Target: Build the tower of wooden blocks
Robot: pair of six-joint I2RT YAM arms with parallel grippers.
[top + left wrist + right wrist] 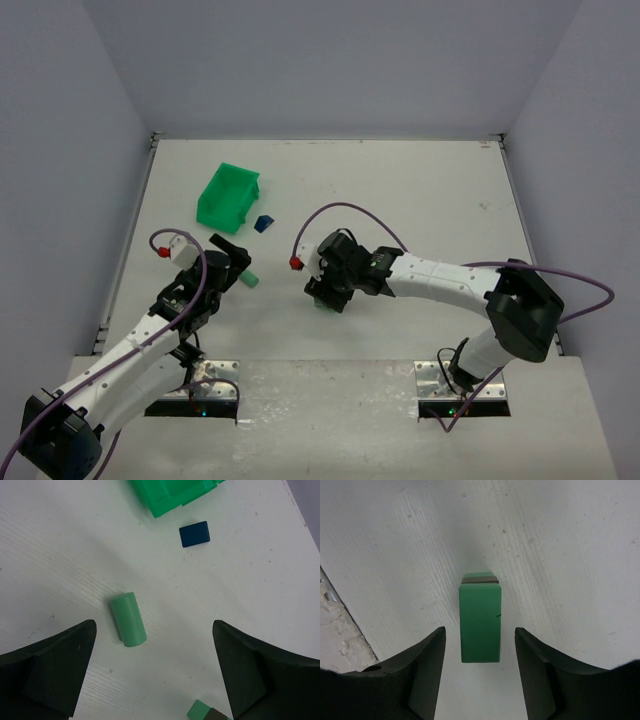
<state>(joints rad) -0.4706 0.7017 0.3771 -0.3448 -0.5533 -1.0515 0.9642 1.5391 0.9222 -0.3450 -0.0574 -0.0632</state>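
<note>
- The left end effector point(235, 262) hangs over the left half of the worktop point(400, 180). Its jaws are spread fully and nothing is between them.
- The green bin point(215, 215) sits beyond it, toward the far left. It is no part of the stack.
- The green cylinder point(128, 619) lies on its side on the bare worktop, just ahead of the left end effector. In the left wrist view it is a little left of the midline between the fingers.
- Its long axis runs roughly near to far, tilted slightly, so it crosses the line on which the jaws close. I judge that a short reach forward and down would put the fingers on its curved sides.
- The blue piece point(194, 534) lies flat farther out and to the right, near the bin's corner and apart from it. The left arm is plainly nearer to both loose pieces.
- The green block point(480, 605) stands on top of the stack near the middle of the worktop, right of the cylinder and well apart from it. A thin dark band shows at its far end, and that is a dark piece stacked beneath it.
- The right end effector point(479, 632) straddles this block with its jaws partly open. Bare worktop shows on each side, so it grips nothing.
- The building looks well under way.
</note>
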